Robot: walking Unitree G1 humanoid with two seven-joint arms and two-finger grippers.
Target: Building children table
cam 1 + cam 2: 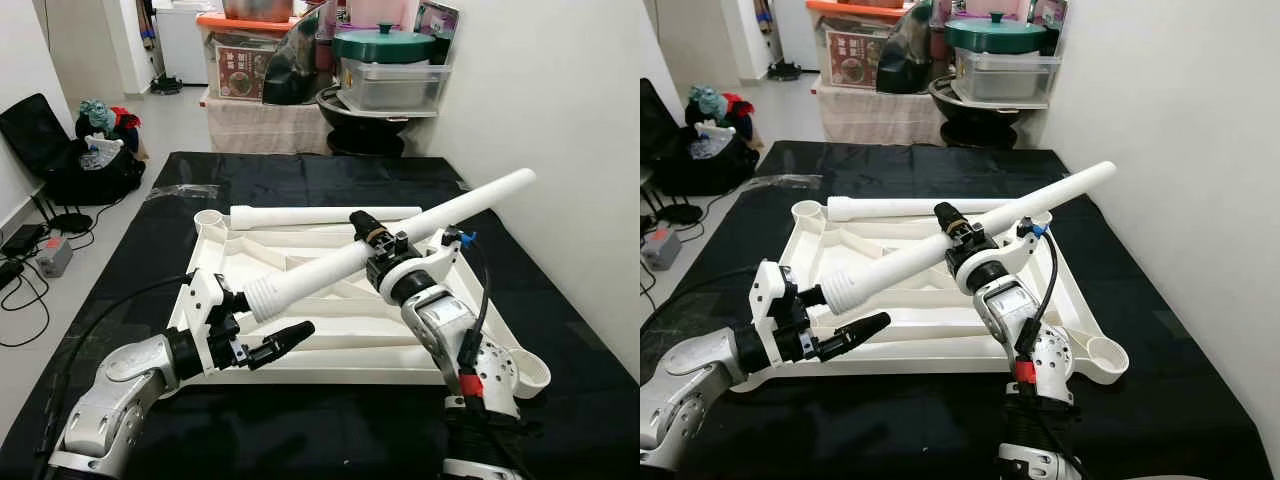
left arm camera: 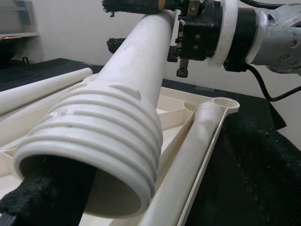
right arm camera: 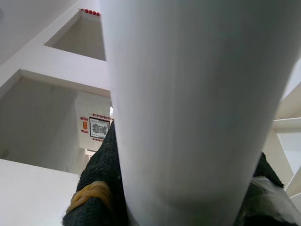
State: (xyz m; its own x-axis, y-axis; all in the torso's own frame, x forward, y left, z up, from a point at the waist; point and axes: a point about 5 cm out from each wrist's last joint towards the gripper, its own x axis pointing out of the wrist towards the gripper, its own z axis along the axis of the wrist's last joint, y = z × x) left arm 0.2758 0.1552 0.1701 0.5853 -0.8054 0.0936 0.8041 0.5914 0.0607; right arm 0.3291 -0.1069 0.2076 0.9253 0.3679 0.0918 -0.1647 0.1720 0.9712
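Leg [image 1: 400, 240]: long white tube, ribbed thread at one end, held slanting in the air above the tabletop [image 1: 330, 340]. Threaded end points down toward my left arm; plain end rises up and away to my right, out past the tabletop's edge.

Right gripper [image 1: 378, 240]: pinched onto the leg about midway along. One black finger [image 1: 362, 223] lies over the top of the tube, the other is on the far side of it. In the right wrist view the tube runs between the two pads, pressed on both sides.

Left gripper [image 1: 262, 322]: fingers spread wide. The upper finger goes into the open mouth of the threaded end; in the left wrist view its dark pad [image 2: 42, 197] sits inside the rim. The lower finger [image 1: 285, 340] juts out beneath the tube, apart from it, over the tabletop.

Tabletop: white, upside down, ribs showing, flat on a black mat [image 1: 560, 330]. Round sockets at its corners; the near right one [image 1: 528, 372] sits just beside my right arm.

Second leg [image 1: 320, 214]: lies along the tabletop's far edge.

Beyond the mat: storage boxes [image 1: 240, 55] and a green-lidded pot [image 1: 385, 45] against the wall; black bag [image 1: 70, 150] on the floor to my left.
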